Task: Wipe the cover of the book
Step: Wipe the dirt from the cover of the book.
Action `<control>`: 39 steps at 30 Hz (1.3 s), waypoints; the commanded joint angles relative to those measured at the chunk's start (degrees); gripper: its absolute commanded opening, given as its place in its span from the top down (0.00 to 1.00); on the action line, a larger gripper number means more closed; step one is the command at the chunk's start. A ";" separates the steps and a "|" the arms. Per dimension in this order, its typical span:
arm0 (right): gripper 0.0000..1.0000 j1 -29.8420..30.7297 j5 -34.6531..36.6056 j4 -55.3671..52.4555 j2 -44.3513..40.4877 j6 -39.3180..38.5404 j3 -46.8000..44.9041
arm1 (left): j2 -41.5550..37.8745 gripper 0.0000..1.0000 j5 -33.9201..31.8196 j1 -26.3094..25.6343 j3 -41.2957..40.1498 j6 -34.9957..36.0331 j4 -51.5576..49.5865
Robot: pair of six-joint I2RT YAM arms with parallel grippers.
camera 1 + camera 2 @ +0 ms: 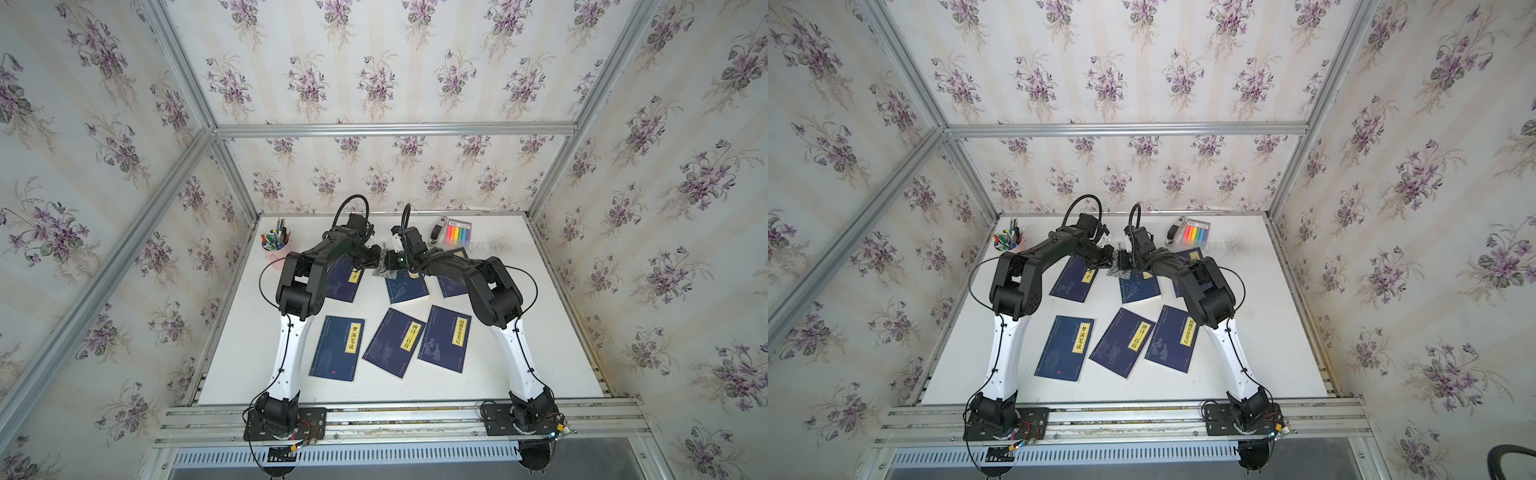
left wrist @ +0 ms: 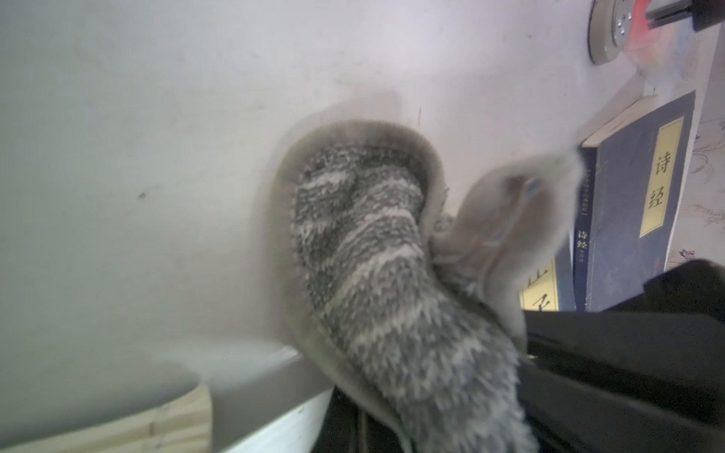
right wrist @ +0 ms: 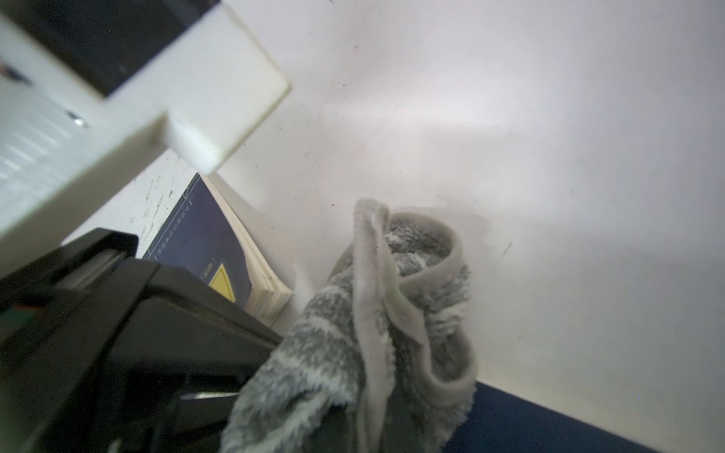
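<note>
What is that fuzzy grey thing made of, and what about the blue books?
The cloth looks like soft fleecy fabric, maybe microfibre: fluffy grey-and-white striped pile with a smooth stitched hem. The blue books look like paper: matte dark covers with yellow title labels; the nearest book shows stacked cream page edges.

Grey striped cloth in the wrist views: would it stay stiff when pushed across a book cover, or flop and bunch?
Probably floppy: the grey striped cloth curls and folds over itself, holding no flat shape. Its fluffy pile suggests it is light and should grip rather than slide. Its loose hemmed edge may drag or bunch.
</note>
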 commanded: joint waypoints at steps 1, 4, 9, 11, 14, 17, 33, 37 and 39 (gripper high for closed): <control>1.00 0.25 -0.43 -12.28 1.40 0.57 -1.39 | 0.65 1.00 -0.22 -0.22 -0.26 -0.23 -0.03; 1.00 0.30 -1.38 -11.66 -0.44 0.14 -3.98 | 0.68 1.00 -0.34 -0.14 -0.34 -0.37 -0.03; 1.00 0.36 -0.97 -8.41 -6.22 0.46 -12.66 | 0.77 1.00 -0.30 -0.11 -0.26 -0.40 0.08; 1.00 0.38 -0.91 -6.38 -8.88 0.89 -16.69 | 0.76 1.00 -0.29 -0.13 -0.26 -0.50 0.06; 1.00 0.78 -0.86 -5.70 -11.55 0.94 -20.43 | 0.88 1.00 -0.23 -0.08 -0.26 -0.55 -0.03; 1.00 1.81 -0.68 -5.96 -13.45 0.25 -23.62 | 0.79 1.00 -0.37 -0.11 -0.30 -0.34 -0.18; 1.00 4.16 2.04 -2.67 -20.38 0.97 -36.77 | 0.70 1.00 -0.44 -0.08 -0.50 -0.41 -0.11; 1.00 4.07 2.77 -3.87 -17.40 0.07 -32.36 | 0.64 1.00 -0.20 -0.14 -0.61 -0.32 0.01; 1.00 3.66 3.60 -4.85 -14.87 -0.38 -28.20 | 0.63 1.00 -0.08 -0.13 -0.61 -0.35 0.09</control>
